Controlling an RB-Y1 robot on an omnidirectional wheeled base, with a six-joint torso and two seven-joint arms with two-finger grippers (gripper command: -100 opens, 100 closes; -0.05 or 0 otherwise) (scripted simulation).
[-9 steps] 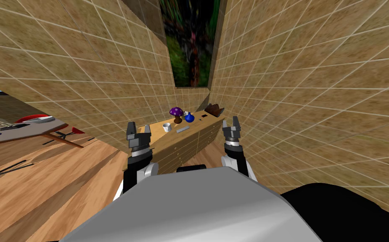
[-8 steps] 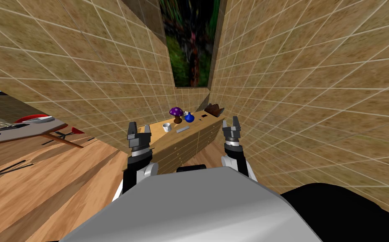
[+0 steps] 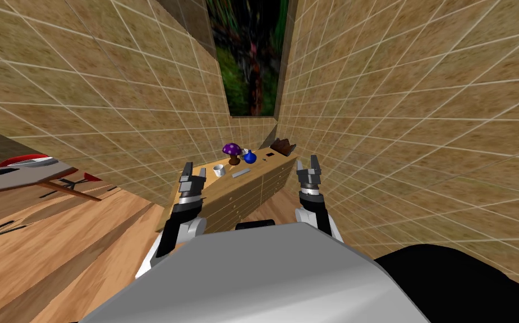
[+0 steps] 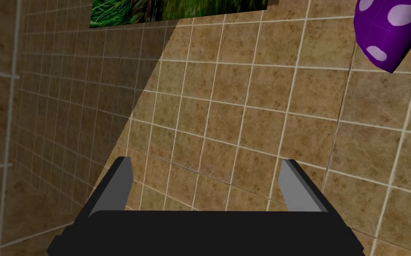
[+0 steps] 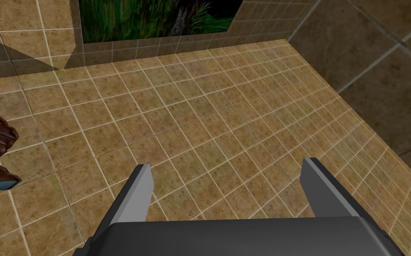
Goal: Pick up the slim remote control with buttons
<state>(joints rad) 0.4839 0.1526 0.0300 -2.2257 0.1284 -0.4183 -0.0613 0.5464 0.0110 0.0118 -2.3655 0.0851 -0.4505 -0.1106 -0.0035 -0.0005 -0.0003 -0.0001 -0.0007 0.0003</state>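
A slim grey remote [image 3: 241, 172] lies flat on the wooden top of a dresser [image 3: 263, 166] in the tiled corner, between a white cup [image 3: 218, 170] and a blue vase [image 3: 250, 158]. My left gripper [image 3: 194, 171] hovers at the dresser's near left end, short of the cup, open and empty. In the left wrist view the left gripper [image 4: 209, 186] faces the tiled wall, with the cap of a purple spotted mushroom [image 4: 389, 31] off to one side. My right gripper [image 3: 307, 164] stands open beside the dresser's right end; in its own view the right gripper [image 5: 229, 191] holds nothing.
The purple mushroom [image 3: 232, 149], a small black item [image 3: 268, 155] and a brown ragged object [image 3: 284, 147] also sit on the dresser. Tiled walls close in behind and to the right. A table [image 3: 22, 176] with red chairs stands far left on the wooden floor.
My left gripper has moved right and forward, over the dresser's near left end. The whole head view has shifted a little, so I have moved too. The right arm keeps its pose.
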